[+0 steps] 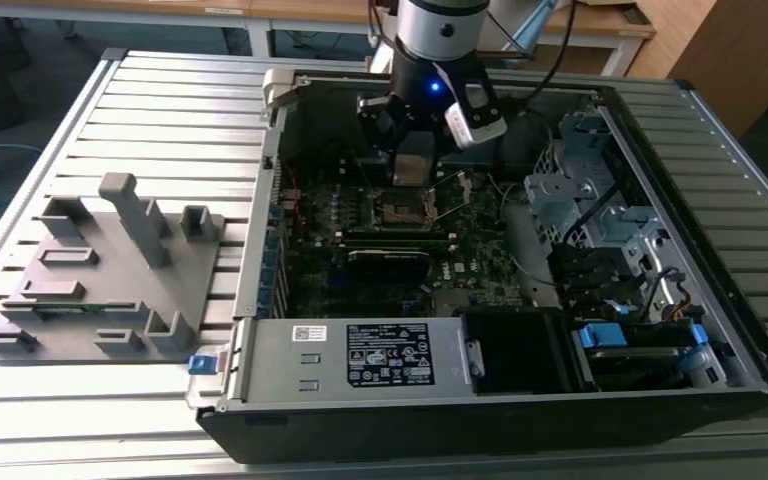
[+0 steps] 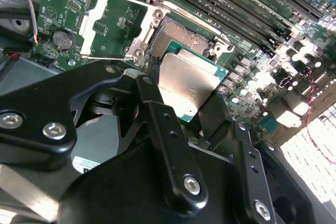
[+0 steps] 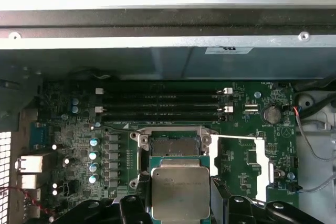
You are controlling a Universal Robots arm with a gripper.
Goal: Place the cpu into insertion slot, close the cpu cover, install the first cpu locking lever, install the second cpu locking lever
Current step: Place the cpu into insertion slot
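Holding the cpu [image 3: 180, 192] flat by two edges in the pincer [image 1: 411, 166], just off the slot [image 3: 175, 145] toward twelve o'clock in the exterior view, with the cover [image 2: 90, 27] swung clear for seating.

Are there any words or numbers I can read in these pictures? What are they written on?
Black label on the grey metal box: white print, too small to read.
Small white sticker beside it: too small to read.
Grey-silver square cpu: faint marks on top, too blurred to read.
Pale tag on the grey case wall: too blurred to read.
Green motherboard: "DELL" can be read.
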